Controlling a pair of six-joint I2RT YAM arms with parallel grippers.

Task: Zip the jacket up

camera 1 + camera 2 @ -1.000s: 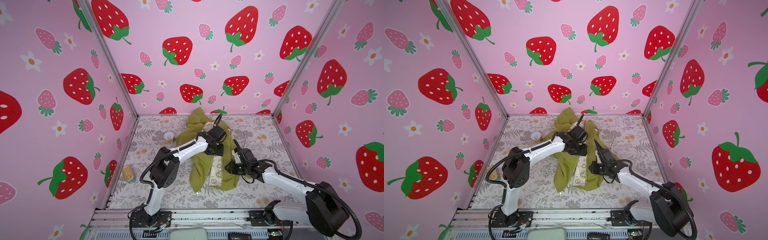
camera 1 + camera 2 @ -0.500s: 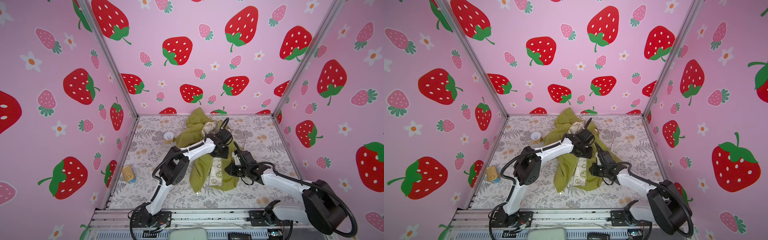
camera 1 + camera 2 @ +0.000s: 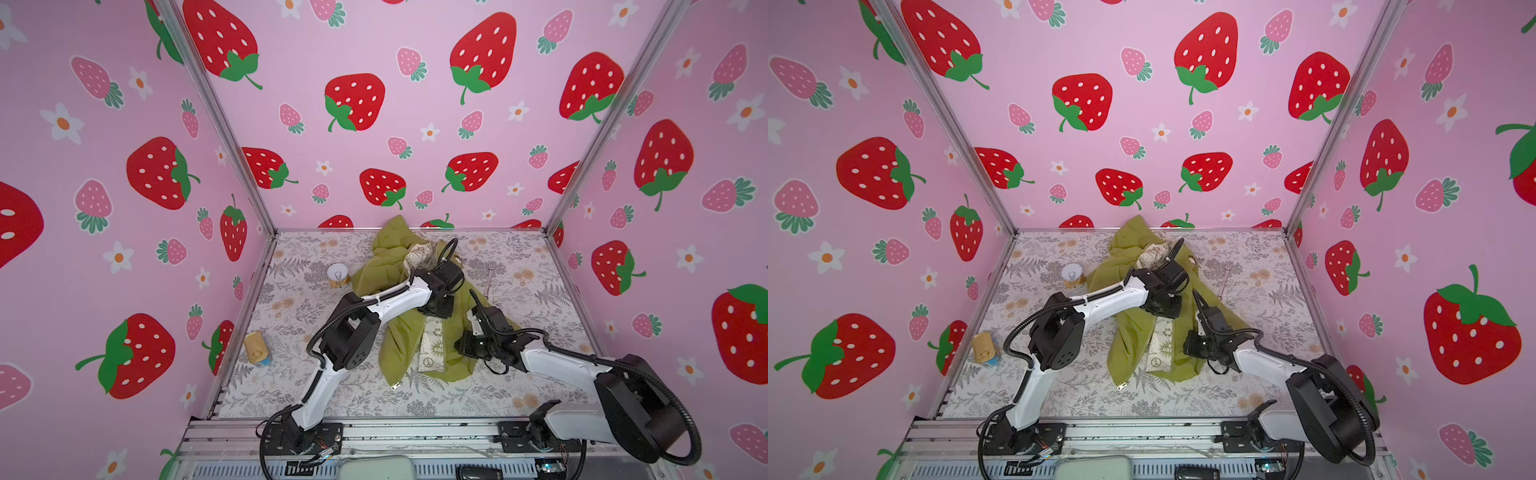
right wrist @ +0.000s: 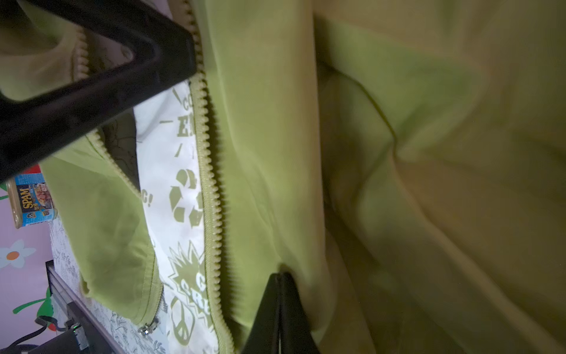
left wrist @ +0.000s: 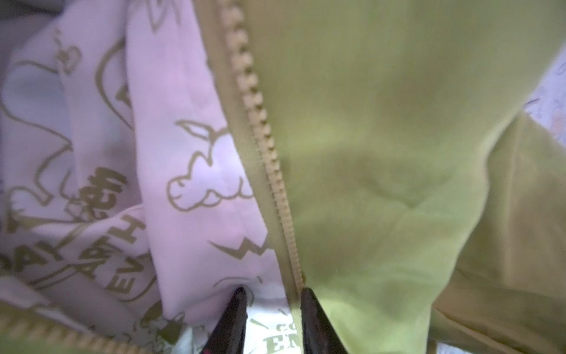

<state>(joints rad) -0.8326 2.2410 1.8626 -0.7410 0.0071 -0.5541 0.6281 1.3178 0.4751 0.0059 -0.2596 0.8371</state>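
Beneath both jaws, the jacket (image 3: 399, 345) lies lengthwise on the table (image 3: 540, 291), hood (image 3: 390, 237) pointing away beyond the left jaws, hem (image 3: 449, 374) by the right jaws. Right jaws pinch green fabric beside the zipper (image 4: 211, 199); left jaws straddle its edge, apparently unclenched.

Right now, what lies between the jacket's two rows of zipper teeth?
The cream printed lining of the jacket lies there, uncovered; the right wrist view shows it best, and both top views too.
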